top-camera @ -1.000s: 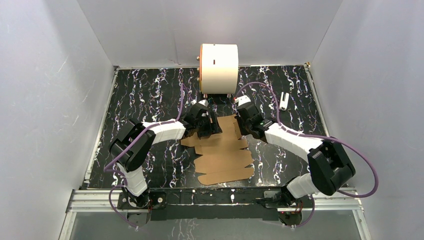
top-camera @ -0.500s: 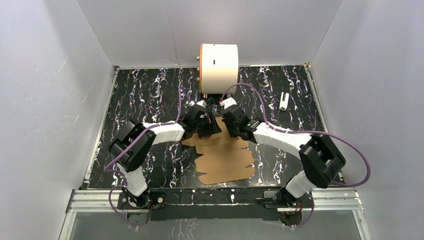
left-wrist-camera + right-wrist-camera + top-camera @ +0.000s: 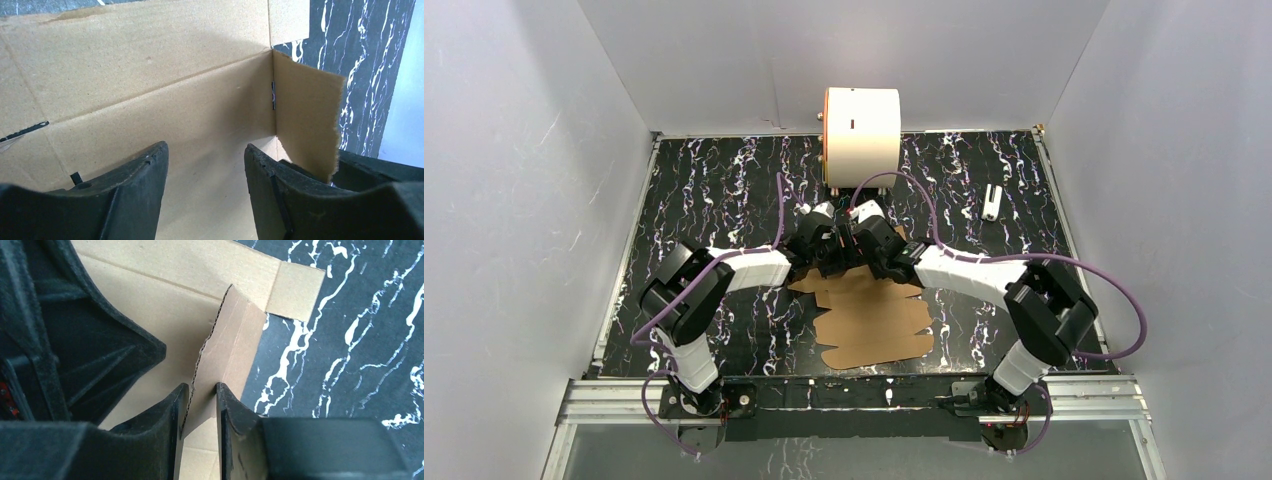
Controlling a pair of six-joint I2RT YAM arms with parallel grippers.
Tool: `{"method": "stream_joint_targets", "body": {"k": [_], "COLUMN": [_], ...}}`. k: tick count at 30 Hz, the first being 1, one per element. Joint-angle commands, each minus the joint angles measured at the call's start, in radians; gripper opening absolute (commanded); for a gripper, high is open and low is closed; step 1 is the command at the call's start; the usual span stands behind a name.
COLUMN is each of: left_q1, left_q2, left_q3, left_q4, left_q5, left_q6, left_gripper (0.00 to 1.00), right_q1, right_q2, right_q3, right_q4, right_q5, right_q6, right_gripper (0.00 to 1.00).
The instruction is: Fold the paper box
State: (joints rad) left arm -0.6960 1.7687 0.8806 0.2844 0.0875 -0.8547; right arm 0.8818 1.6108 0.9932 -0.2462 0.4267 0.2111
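The paper box (image 3: 869, 325) is a flat brown die-cut sheet lying mid-table, with its far end under both grippers. My left gripper (image 3: 832, 255) is open and low over the far panel (image 3: 150, 100), with nothing between its fingers (image 3: 135, 175). A side flap (image 3: 305, 120) stands upright just right of it. My right gripper (image 3: 871, 252) faces the left one. In the right wrist view its jaws (image 3: 202, 386) straddle that upright flap (image 3: 235, 340); they are slightly open, and the flap's corrugated edge lies beside the left finger (image 3: 170, 415).
A large white cylinder with an orange rim (image 3: 862, 135) stands at the back centre, just beyond the grippers. A small white object (image 3: 991, 202) lies at the back right. White walls enclose the black marbled table (image 3: 724, 190) on three sides.
My right arm swung left across the sheet's far end until its gripper met the left one, and its jaws widened around the flap. The left gripper stayed put, its jaws slightly narrower.
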Motion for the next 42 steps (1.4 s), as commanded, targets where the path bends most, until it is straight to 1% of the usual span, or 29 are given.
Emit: {"method": "stream_joint_targets", "body": {"k": [1, 7, 10, 17, 22, 26, 29, 37, 42], "left_q1": [-0.008, -0.008, -0.009, -0.038, -0.082, -0.096, -0.098, -0.098, -0.098], "left_q2": [-0.046, -0.123, -0.162, -0.231, -0.235, -0.201, -0.174, -0.115, -0.104], "left_q3": [-0.021, 0.029, 0.022, 0.006, -0.013, -0.013, -0.01, -0.005, -0.012], "left_q4": [-0.133, -0.209, -0.22, -0.275, -0.278, -0.278, -0.278, -0.278, -0.278], "left_q5": [-0.029, -0.04, -0.032, -0.02, -0.02, -0.017, -0.025, -0.034, -0.037], "left_q6": [0.018, 0.067, 0.071, 0.08, 0.077, 0.069, 0.075, 0.083, 0.08], "left_gripper": [0.57, 0.62, 0.64, 0.65, 0.65, 0.65, 0.65, 0.65, 0.64], "right_q1": [0.008, -0.018, -0.039, -0.085, -0.139, -0.186, -0.222, -0.299, -0.312], "right_q2": [-0.095, -0.227, -0.288, -0.395, -0.435, -0.433, -0.42, -0.387, -0.365], "right_q3": [0.038, -0.027, -0.071, -0.205, -0.318, -0.404, -0.443, -0.497, -0.506], "right_q4": [-0.022, -0.042, -0.048, -0.015, 0.056, 0.134, 0.188, 0.28, 0.299], "right_q5": [0.059, 0.093, 0.073, -0.03, -0.152, -0.24, -0.298, -0.391, -0.455], "right_q6": [0.012, 0.033, 0.063, 0.136, 0.182, 0.203, 0.216, 0.234, 0.239], "right_gripper": [0.37, 0.55, 0.6, 0.74, 0.83, 0.87, 0.89, 0.89, 0.88]}}
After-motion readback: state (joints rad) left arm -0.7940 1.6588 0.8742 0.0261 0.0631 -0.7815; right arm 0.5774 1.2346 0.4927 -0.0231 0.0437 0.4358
